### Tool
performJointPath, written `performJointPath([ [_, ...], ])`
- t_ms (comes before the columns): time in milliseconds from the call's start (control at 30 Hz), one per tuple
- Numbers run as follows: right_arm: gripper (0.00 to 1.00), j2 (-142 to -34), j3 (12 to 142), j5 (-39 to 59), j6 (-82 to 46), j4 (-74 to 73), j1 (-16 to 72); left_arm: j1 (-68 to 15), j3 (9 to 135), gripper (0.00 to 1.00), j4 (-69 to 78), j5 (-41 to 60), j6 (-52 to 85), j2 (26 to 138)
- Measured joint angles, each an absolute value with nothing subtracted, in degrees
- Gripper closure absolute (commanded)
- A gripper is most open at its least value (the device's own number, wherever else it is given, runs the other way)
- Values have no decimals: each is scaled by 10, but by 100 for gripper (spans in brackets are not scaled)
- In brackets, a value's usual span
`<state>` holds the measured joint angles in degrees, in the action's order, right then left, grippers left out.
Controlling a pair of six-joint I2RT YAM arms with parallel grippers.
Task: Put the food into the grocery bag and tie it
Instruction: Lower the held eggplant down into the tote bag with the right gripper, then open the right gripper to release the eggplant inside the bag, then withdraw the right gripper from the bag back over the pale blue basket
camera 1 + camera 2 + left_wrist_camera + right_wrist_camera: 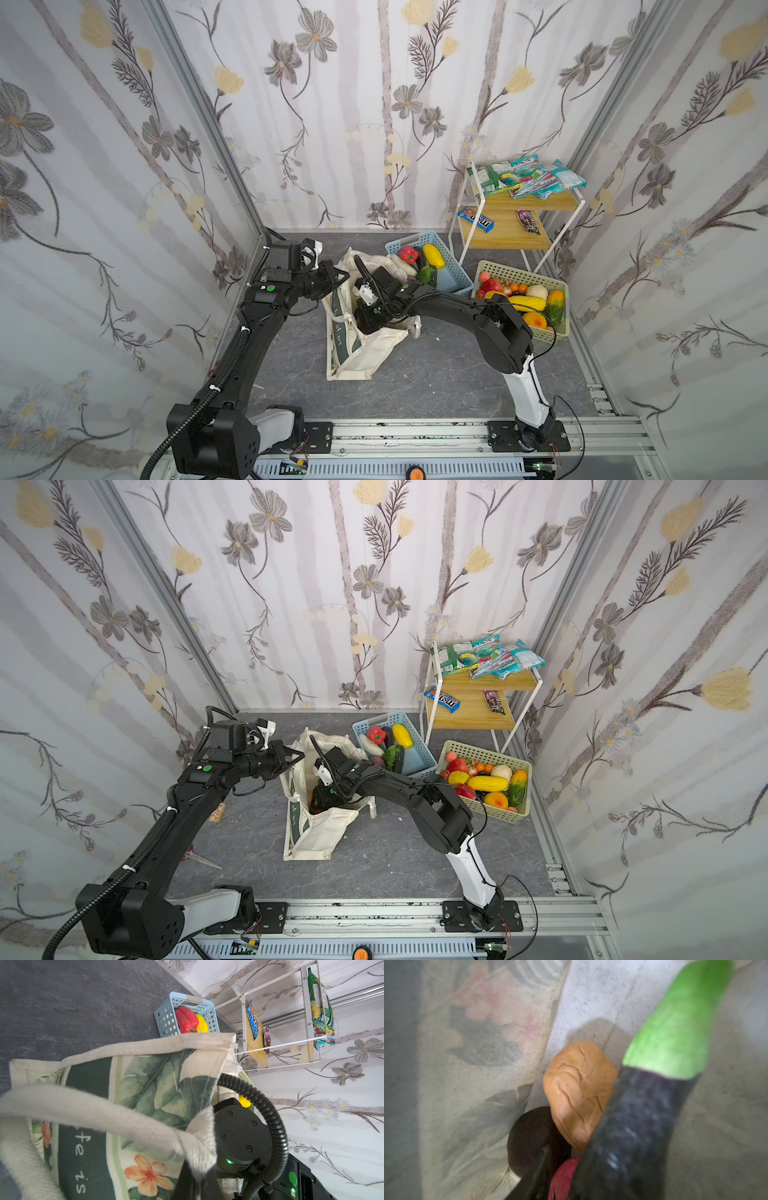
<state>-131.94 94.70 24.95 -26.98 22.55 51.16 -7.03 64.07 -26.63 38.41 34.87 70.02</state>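
The grocery bag [361, 353] [320, 833] stands open in the middle of the floor in both top views. My left gripper [338, 279] [199, 1178] is shut on its cream rim by a handle and holds the mouth up. My right gripper [365, 320] [571, 1178] reaches down inside the bag. One black finger [537, 1167] shows, apart from a blurred dark eggplant with a bright green top [643, 1126]. Deeper in the bag lie an orange-brown wrinkled piece [579, 1093], a dark brown round piece [529, 1132] and a red piece [562, 1176].
A light blue basket [455, 266] with toy vegetables stands behind the bag, and a pale yellow basket [523, 273] full of toy produce to its right. A white-framed shelf [507, 228] at the back right carries snack packets [492, 178]. Scissors [199, 858] lie at front left.
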Motion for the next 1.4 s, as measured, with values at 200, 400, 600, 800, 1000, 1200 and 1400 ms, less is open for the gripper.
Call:
performJointPath([
  [200, 37, -1304, 947, 249, -270, 228, 509, -70, 638, 100, -265, 384, 347, 698],
  [400, 36, -1253, 945, 249, -269, 227, 500, -67, 632, 100, -261, 381, 347, 698],
  [600, 35, -1206, 944, 249, -259, 227, 487, -63, 627, 100, -253, 380, 347, 700],
  [800, 35, -1168, 944, 249, -253, 228, 477, -62, 627, 100, -250, 380, 347, 703],
  [1000, 34, -1136, 949, 242, -248, 229, 449, -61, 626, 100, -243, 380, 347, 705],
  [1200, 34, -1106, 959, 239, -244, 234, 435, -61, 624, 100, -242, 380, 347, 705],
  [1400, 34, -1080, 961, 225, -243, 237, 411, -61, 623, 100, -239, 380, 347, 706],
])
